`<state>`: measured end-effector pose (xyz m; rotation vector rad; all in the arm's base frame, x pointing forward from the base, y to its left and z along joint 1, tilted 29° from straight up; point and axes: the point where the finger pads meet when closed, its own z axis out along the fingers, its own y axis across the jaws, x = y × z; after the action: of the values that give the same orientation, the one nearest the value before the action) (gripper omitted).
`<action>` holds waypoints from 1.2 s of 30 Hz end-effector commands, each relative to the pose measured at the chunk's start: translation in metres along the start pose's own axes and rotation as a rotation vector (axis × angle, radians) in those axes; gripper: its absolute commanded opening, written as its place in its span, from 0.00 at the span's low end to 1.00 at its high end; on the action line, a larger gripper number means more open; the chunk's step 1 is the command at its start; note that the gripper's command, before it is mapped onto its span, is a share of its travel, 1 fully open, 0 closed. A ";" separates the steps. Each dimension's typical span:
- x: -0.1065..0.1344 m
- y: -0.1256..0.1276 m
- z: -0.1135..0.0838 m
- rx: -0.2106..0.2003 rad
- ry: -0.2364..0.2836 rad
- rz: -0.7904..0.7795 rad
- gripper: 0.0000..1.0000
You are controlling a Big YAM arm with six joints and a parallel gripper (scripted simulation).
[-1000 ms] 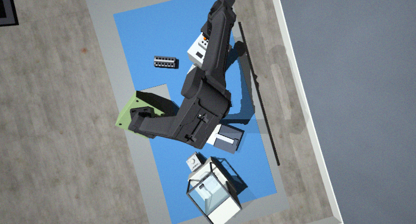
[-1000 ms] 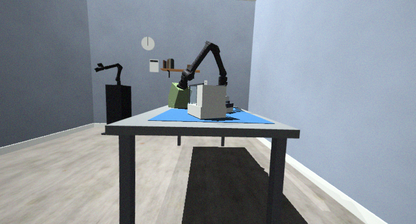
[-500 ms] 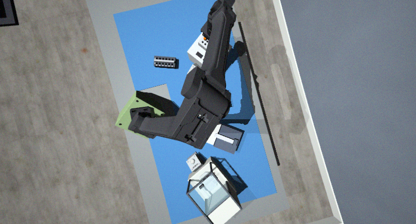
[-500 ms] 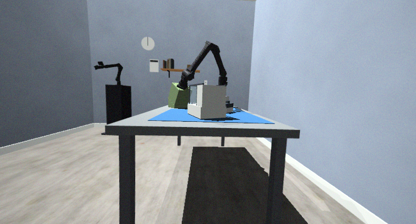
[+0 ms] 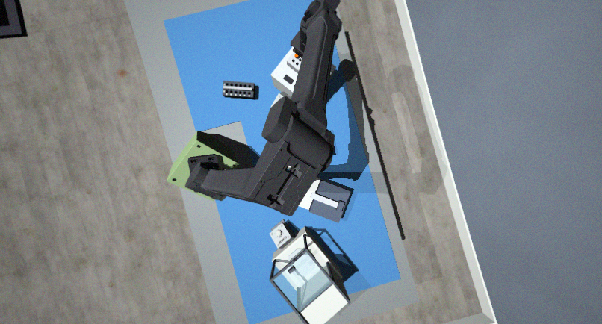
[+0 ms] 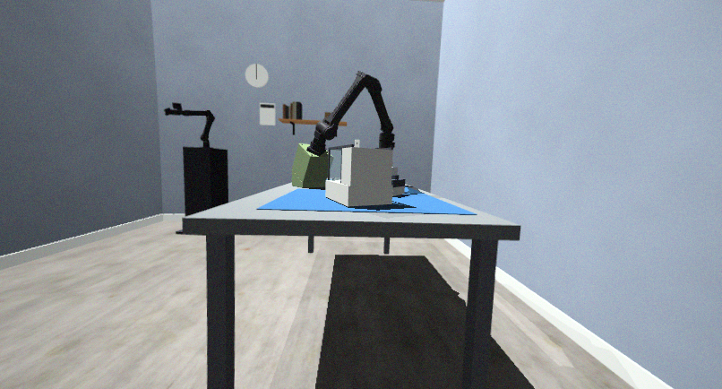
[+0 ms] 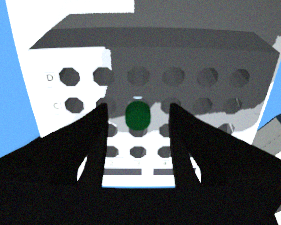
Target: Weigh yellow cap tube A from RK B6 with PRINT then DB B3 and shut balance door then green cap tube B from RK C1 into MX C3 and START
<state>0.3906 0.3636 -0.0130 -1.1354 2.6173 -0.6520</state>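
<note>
The mixer [image 7: 87, 91] [image 5: 281, 74] fills most of the wrist view. Tube B's green cap [image 7: 138, 116] stands over bore C3; its depth in the bore cannot be told. My gripper [image 7: 138, 112] is partly open, with one finger on each side of the cap and a visible gap on both sides. The finger opening is hidden in the top view. The balance [image 5: 326, 305] [image 6: 371, 177] stands at the other end; its top pane [image 5: 304, 275] appears to cover the glass box. Tube A and most of the dry block are hidden by the arm. Neither the mixer's lamps nor its START key can be made out.
An orange cap [image 5: 296, 55] shows on the mixer. The magnet block [image 5: 238, 92] stands to the left of it. The spectrophotometer [image 5: 328, 210] is between arm and balance. A small white box with a dial [image 5: 278, 233] stands near the balance. The arm rises from a green mount [image 5: 184, 169] [image 6: 309, 171].
</note>
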 end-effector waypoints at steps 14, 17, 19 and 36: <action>-0.012 -0.004 -0.010 -0.002 -0.029 0.011 0.36; -0.012 -0.004 -0.010 -0.002 -0.029 0.011 0.36; -0.017 -0.013 -0.022 -0.002 -0.043 0.021 0.36; -0.006 0.002 -0.025 0.000 -0.008 0.004 0.36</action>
<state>0.3858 0.3705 0.0059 -1.1387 2.6098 -0.6455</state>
